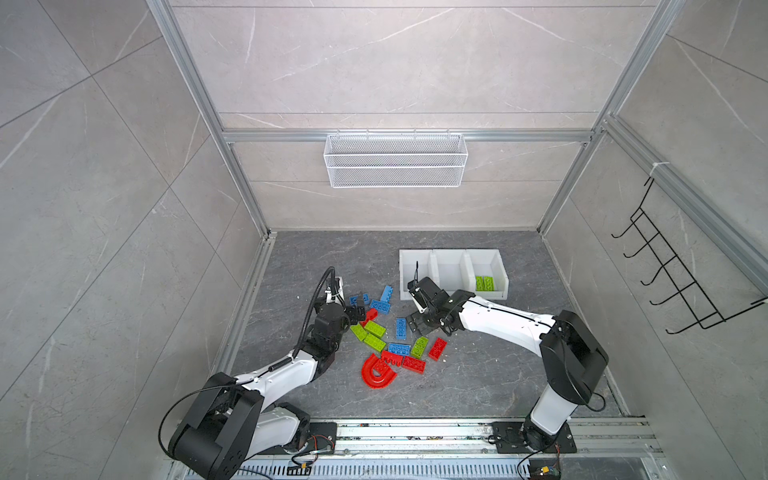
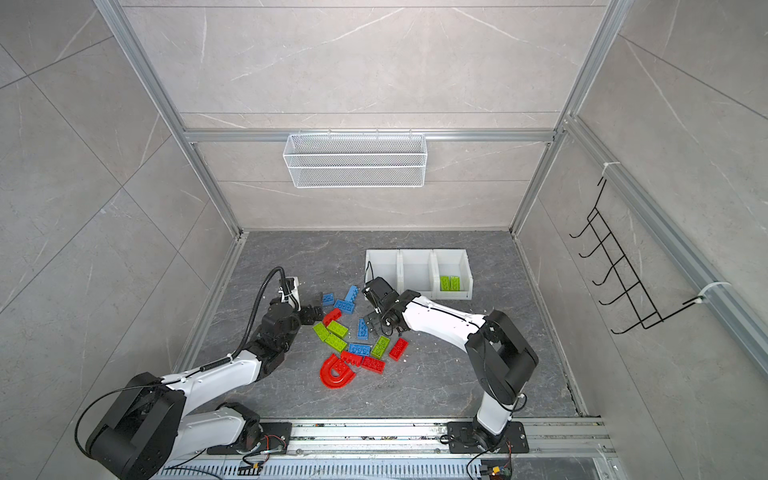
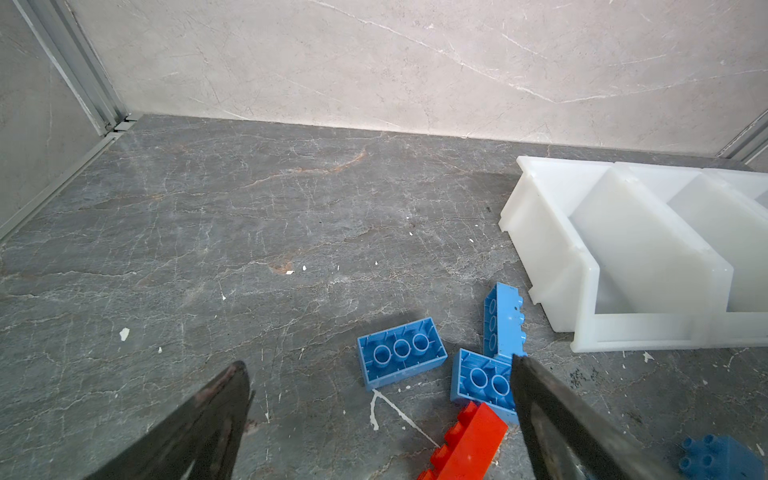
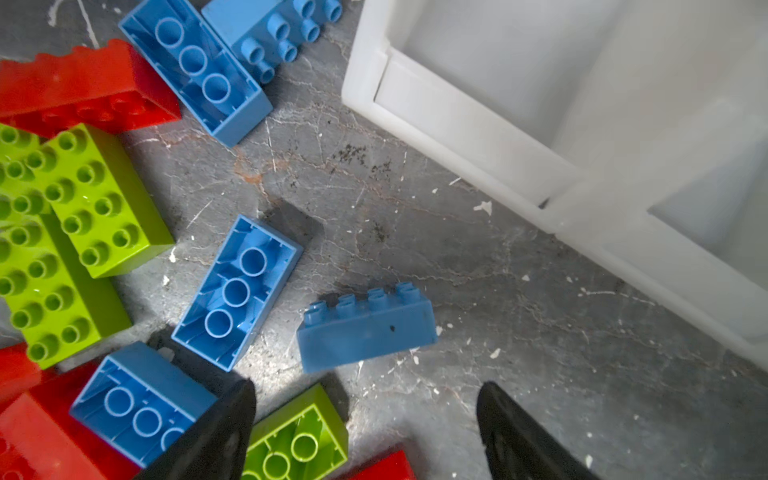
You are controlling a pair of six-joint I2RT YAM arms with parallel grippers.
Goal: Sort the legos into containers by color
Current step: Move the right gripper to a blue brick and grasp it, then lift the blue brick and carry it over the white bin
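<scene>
The floor (image 1: 478, 374) is dark grey stone with thin pale cracks all over it, and little white specks (image 3: 124, 333) lie on it. Walls (image 1: 395, 62) of big light grey tiles stand around it, with shiny metal bars (image 1: 201, 104) at the corners. A white wire basket (image 1: 395, 160) hangs on the back wall. A black hook rack (image 1: 673, 266) hangs on the right wall. A metal rail (image 1: 415, 432) runs along the front, and both arms stand on it.

The legos (image 1: 390, 332) lie in a loose heap in the middle of the floor, red, blue and green mixed up. The red arch (image 1: 376, 372) lies at the front of the heap. The containers (image 1: 451, 254) sit on the floor behind the heap, a bit to the right. Two green bricks (image 1: 480, 282) lie in the bin at the right end.

The left gripper (image 3: 378, 362) is low over the left side of the heap with its fingers spread wide, holding nothing. The right gripper (image 4: 368, 385) is low between the heap and the containers, with its fingers spread too. A blue brick (image 4: 365, 328) on its side, a bit blurry, is just in front of them, and they do not touch it
</scene>
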